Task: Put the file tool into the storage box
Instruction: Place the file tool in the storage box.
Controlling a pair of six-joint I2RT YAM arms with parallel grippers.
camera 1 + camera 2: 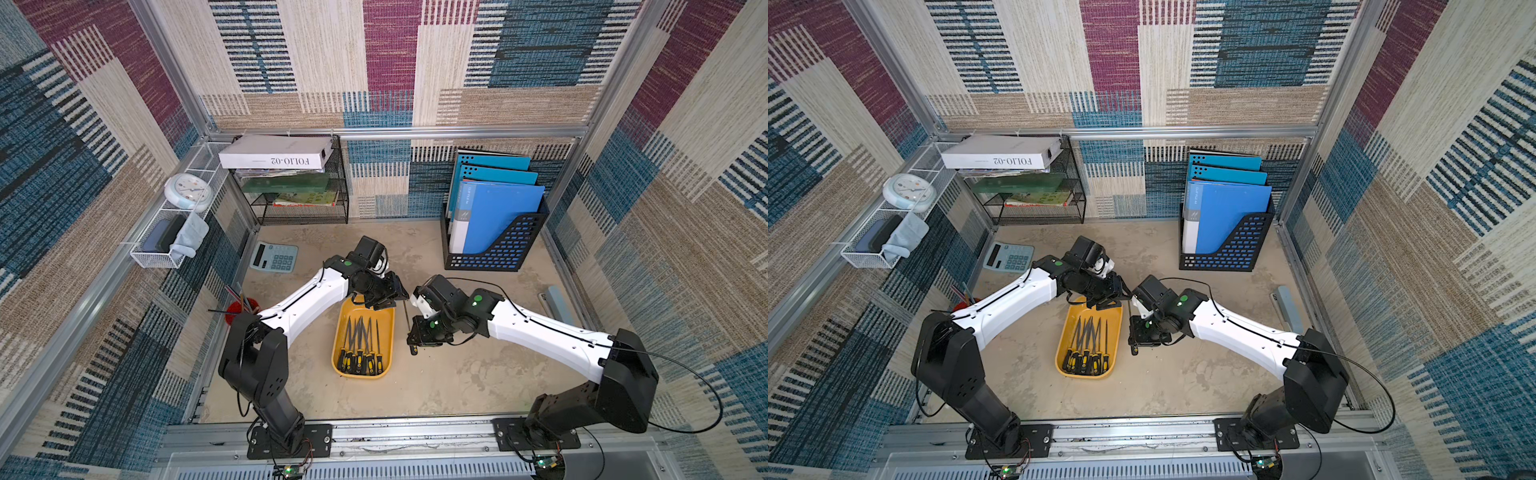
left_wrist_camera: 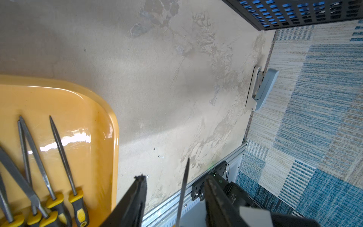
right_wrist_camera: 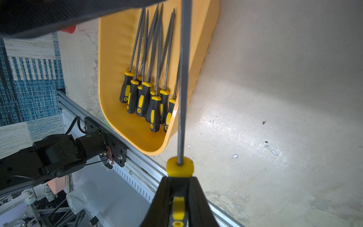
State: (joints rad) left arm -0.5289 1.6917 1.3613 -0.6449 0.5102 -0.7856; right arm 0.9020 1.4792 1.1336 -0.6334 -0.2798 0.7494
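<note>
The storage box (image 1: 385,322) (image 1: 1115,328) is a shallow yellow tray in the middle of the table, seen in both top views. Several black-and-yellow files (image 1: 360,347) (image 3: 149,88) lie inside it. Just right of the box, my right gripper (image 1: 417,338) (image 3: 179,178) is shut on the handle of one file tool (image 3: 183,78), whose grey shaft (image 1: 405,313) points away towards the left gripper. My left gripper (image 1: 388,296) (image 2: 174,177) hangs open over the box's far right corner. The shaft's tip (image 2: 184,186) stands between its fingers, touching neither.
A black perforated holder of blue folders (image 1: 494,237) stands at the back right and a black mesh rack (image 1: 299,199) at the back left. A calculator (image 1: 274,257) and a red pen cup (image 1: 237,311) lie left; a grey stapler (image 2: 264,88) lies at the right edge.
</note>
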